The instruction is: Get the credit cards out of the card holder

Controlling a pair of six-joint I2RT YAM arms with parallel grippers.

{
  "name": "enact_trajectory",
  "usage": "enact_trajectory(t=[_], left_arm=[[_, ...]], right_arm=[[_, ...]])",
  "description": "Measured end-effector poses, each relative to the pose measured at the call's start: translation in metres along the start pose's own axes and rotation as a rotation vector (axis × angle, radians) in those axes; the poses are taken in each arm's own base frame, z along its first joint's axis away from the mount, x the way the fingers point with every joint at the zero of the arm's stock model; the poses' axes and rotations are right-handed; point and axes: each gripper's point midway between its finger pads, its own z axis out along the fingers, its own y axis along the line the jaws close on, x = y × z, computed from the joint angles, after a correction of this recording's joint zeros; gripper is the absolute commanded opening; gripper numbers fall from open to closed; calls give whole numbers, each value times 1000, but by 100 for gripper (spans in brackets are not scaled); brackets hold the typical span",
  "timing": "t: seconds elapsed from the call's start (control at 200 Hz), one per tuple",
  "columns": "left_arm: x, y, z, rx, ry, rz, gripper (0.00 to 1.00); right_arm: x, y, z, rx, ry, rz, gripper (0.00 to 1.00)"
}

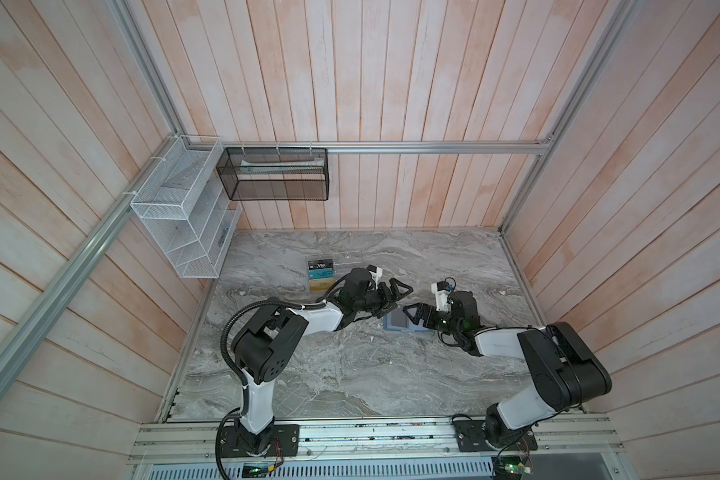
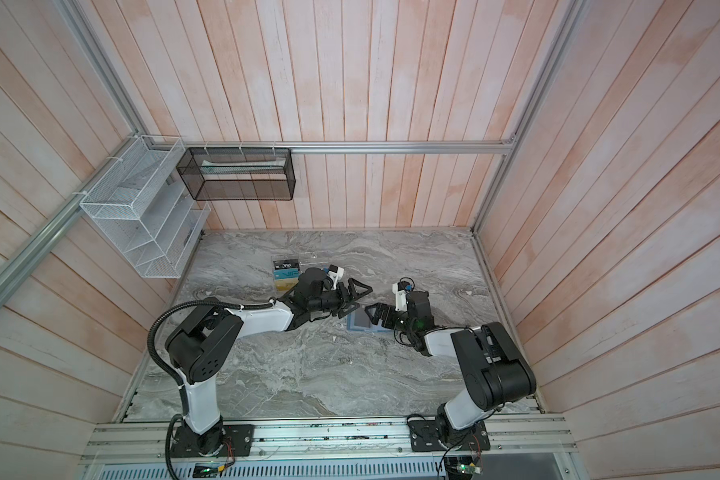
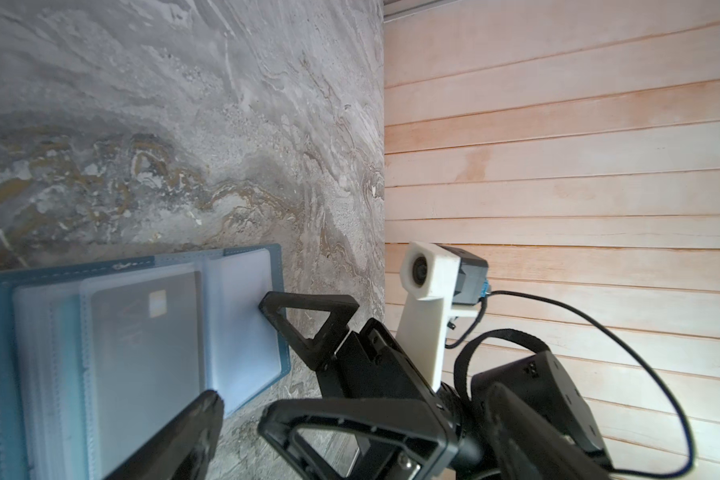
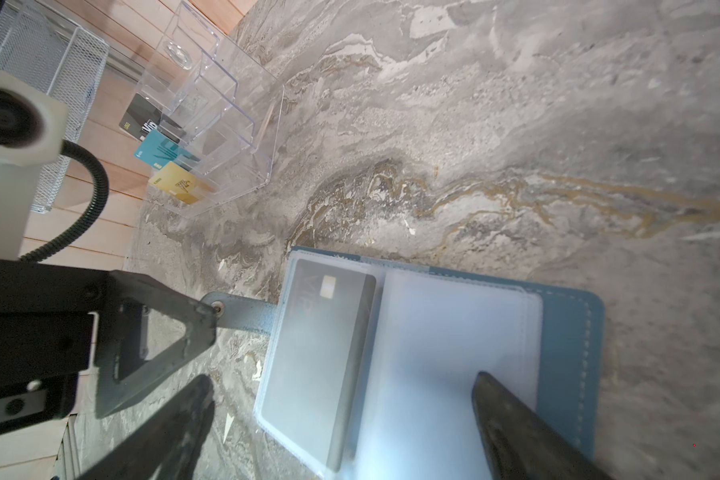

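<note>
The slate-blue card holder [image 1: 395,322] [image 2: 358,320] lies open on the marble between both grippers. In its clear sleeve sits a dark credit card [image 4: 321,353] [image 3: 146,353] lettered VIP. A teal credit card [image 4: 163,151] [image 1: 323,275] and a gold one [image 4: 179,187] [image 1: 321,284] stand in the clear rack. My left gripper [image 1: 404,297] [image 3: 358,449] is open and empty, well above the table. My right gripper [image 1: 410,319] [image 4: 344,380] is open above the holder's pages. One right finger [image 3: 308,316] has its tip at the empty page; contact is unclear.
The clear acrylic rack [image 4: 225,124] [image 1: 346,259] stands at the back left and also holds a black Vip card [image 4: 142,118]. A white wire basket [image 1: 179,212] and a black mesh basket [image 1: 275,174] hang on the walls. Wooden walls enclose the table on three sides.
</note>
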Motion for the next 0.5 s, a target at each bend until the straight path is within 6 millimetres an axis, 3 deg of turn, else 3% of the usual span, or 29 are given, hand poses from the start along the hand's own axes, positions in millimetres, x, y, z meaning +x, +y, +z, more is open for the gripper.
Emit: enact_trajectory(t=[0.235, 0.5], left_arm=[[2, 10, 2, -24, 8, -17, 100], [12, 42, 5, -118, 44, -30, 100]], right_arm=[[3, 0, -2, -8, -10, -7, 98], [4, 0, -4, -9, -11, -8, 98]])
